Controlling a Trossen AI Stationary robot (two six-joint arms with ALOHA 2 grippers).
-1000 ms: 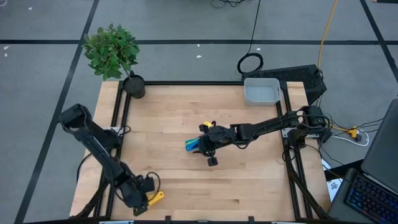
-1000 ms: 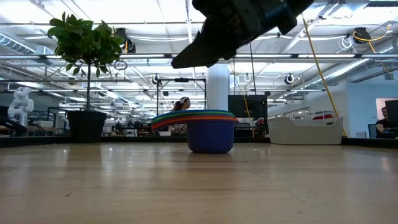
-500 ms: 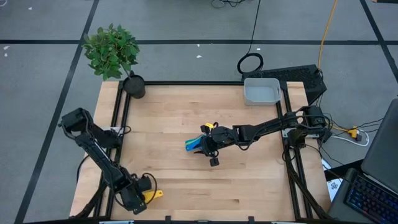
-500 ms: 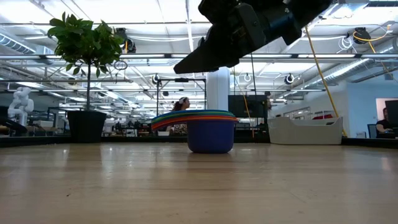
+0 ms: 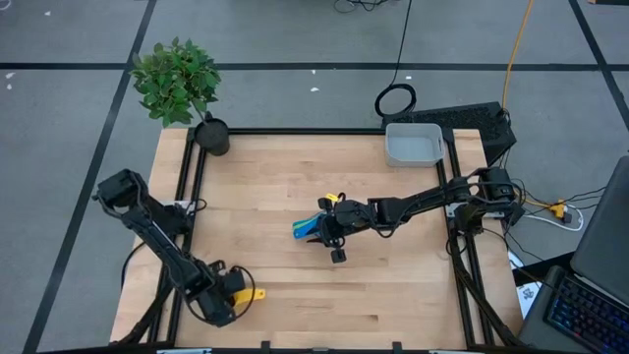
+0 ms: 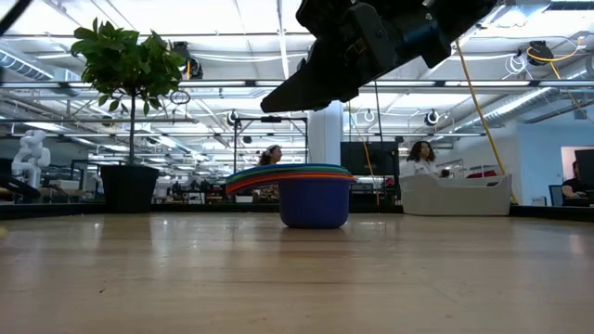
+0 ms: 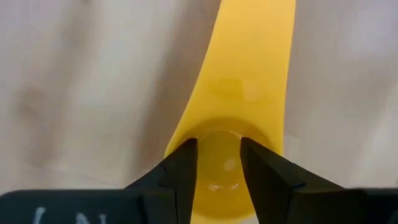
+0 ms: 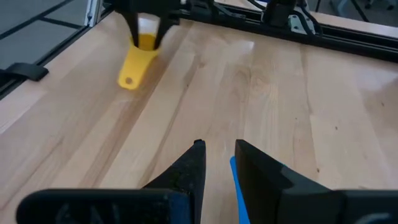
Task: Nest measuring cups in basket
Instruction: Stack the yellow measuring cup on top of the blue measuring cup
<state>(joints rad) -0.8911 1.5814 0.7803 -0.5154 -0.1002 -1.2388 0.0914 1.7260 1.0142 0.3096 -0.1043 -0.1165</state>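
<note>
Several measuring cups sit nested in one stack (image 5: 307,228) at mid-table, a dark blue one outermost, its base on the wood (image 6: 314,197). My right gripper (image 5: 329,234) (image 6: 264,97) hovers above the stack, holding nothing, its fingers a narrow gap apart (image 8: 217,146). The yellow cup (image 5: 253,294) (image 8: 134,68) lies near the table's near-left corner in my left gripper (image 5: 232,296) (image 7: 217,146), which is shut on it. The grey basket (image 5: 413,145) (image 6: 455,195) stands at the far right with no cups showing in it. My left gripper pinches the yellow cup's bowl (image 7: 217,165) between its two fingers (image 7: 183,168), coming from above and pointing down. The flat handle (image 7: 249,74) sticks out away from the fingers, toward the table's right. Whether the cup is off the wood, I cannot tell.
A potted plant (image 5: 182,84) stands at the far-left corner. Black frame rails (image 5: 457,197) run along the table's sides. Bare wood lies between the stack and the basket. People show in the room beyond the table (image 6: 419,158).
My left gripper has moved toward the table's far edge, taking the yellow cup with it; the cup's handle now points toward the right. My right gripper has stayed roughly in place above the stack, which has stayed where it was.
</note>
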